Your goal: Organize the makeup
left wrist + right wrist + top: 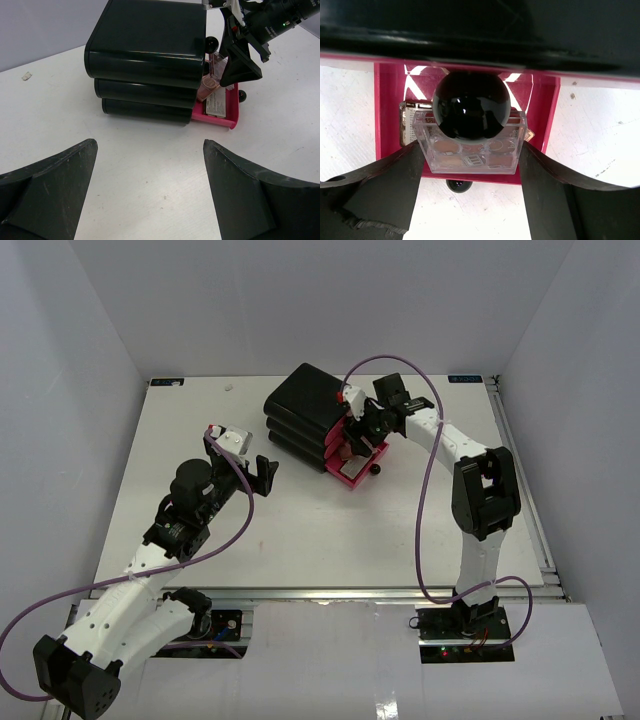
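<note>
My right gripper (pixel 352 436) is shut on a clear flat pink palette (pixel 470 147) and holds it upright over the open pink bottom drawer (pixel 362 468) of the black box (pixel 305 410). In the right wrist view my fingers (pixel 402 170) press both short sides of the palette. A round black knob (pixel 471 105) hides its top. In the left wrist view the palette (pixel 212 75) stands in the drawer (pixel 227 107) above a flat labelled case (pixel 216 102). My left gripper (pixel 264 473) is open and empty, facing the box from the left (pixel 149 145). Other makeup is partly hidden.
The black box (pixel 145 45) has three stacked tiers, and the upper drawers are shut. The open drawer's own knob (pixel 459 186) sticks out toward the front right. White walls enclose the table (pixel 330 540) on three sides.
</note>
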`<state>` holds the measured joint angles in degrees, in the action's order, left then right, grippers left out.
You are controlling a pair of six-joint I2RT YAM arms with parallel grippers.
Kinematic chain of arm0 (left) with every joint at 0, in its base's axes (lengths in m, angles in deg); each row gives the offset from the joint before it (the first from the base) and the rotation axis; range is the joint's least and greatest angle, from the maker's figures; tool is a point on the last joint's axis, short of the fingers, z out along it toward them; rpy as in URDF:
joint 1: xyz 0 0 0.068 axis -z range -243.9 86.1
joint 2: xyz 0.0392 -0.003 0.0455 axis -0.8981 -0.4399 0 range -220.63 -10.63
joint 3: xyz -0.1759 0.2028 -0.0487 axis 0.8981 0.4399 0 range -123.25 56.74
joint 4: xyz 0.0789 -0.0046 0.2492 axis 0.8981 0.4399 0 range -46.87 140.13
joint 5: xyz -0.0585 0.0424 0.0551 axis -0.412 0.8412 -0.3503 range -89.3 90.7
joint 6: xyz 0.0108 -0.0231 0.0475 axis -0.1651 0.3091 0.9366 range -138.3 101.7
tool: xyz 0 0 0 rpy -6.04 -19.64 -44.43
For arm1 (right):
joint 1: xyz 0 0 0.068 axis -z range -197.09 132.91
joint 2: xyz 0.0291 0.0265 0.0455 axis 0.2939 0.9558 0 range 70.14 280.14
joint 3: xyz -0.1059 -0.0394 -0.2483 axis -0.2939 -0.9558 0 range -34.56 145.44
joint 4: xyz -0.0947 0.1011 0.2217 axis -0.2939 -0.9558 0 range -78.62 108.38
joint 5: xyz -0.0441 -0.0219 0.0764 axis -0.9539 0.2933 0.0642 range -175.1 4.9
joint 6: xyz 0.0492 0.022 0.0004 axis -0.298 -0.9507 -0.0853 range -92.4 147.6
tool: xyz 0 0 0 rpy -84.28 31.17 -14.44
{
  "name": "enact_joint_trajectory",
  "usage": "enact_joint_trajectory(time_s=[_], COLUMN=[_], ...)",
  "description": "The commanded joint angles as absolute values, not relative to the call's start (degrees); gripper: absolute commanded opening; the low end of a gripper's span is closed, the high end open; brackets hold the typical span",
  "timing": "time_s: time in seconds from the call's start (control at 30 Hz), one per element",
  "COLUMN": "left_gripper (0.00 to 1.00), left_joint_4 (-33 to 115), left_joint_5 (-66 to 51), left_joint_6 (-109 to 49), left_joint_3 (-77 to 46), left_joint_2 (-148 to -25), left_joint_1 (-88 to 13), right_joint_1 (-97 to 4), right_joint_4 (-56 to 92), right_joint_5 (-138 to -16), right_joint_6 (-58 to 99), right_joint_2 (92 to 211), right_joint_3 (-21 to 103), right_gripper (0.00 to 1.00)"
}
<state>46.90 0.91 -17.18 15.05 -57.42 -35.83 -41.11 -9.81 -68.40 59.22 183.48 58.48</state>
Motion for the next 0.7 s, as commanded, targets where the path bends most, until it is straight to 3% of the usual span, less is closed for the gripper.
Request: enact_joint_trajectory(time_s=[0.0, 0.47, 0.67], left_gripper=[0.98, 0.98, 0.98], left_joint_4=[45.8, 45.7, 45.7], left_joint_5=[0.8, 0.8, 0.8], left_joint_6=[-16.7, -16.7, -16.8], left_joint_3=[15.2, 15.2, 15.2], left_joint_2=[-57.0, -57.2, -57.3], left_joint_1=[-36.2, -36.2, -36.2], right_joint_1=[-41.1, -40.6, -40.4], right_joint_4=[-7.9, -7.7, -7.5], right_joint_5=[-69.7, -70.8, -71.4], right_joint_6=[58.9, 59.9, 60.0], right_joint_2=[184.6, 182.7, 183.5], right_joint_3=[57.7, 54.7, 55.4], right_gripper=[0.56, 0.55, 0.64])
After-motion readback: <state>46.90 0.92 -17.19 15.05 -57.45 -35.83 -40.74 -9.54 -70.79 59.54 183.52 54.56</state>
